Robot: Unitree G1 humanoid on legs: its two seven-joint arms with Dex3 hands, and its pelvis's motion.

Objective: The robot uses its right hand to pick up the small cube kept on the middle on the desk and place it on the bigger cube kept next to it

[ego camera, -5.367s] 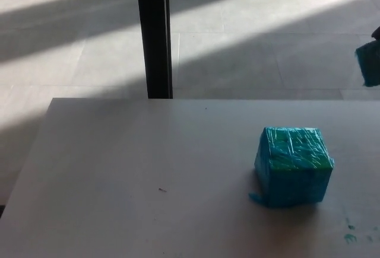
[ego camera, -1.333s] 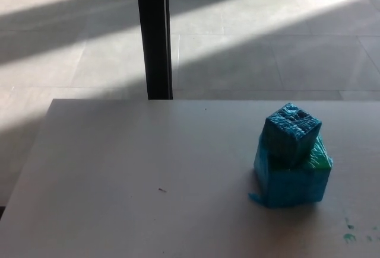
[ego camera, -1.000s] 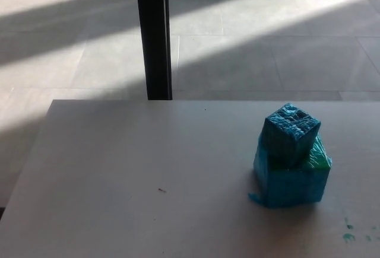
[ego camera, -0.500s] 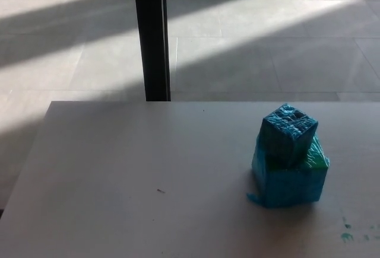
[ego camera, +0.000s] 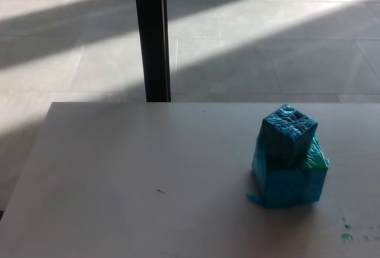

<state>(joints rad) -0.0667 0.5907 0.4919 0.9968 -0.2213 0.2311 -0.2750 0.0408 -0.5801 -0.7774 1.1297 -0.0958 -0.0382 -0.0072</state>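
The small blue cube (ego camera: 288, 133) wrapped in shiny tape rests on top of the bigger blue-green cube (ego camera: 291, 181), turned a little against it and sitting toward its left-front side. The stack stands on the right part of the pale desk (ego camera: 148, 175). Neither of my hands shows in the head view.
A black vertical post (ego camera: 151, 35) rises behind the desk's far edge. Beyond it lies a tiled floor with bands of sunlight. Small blue-green flecks (ego camera: 347, 229) mark the desk at the lower right, and a tiny dark speck (ego camera: 160, 191) lies left of centre.
5.4 s ago the big cube stood alone with the small cube held at the right edge; now the small cube sits on it. Lately the camera shifted slightly and my right hand moved out of view.
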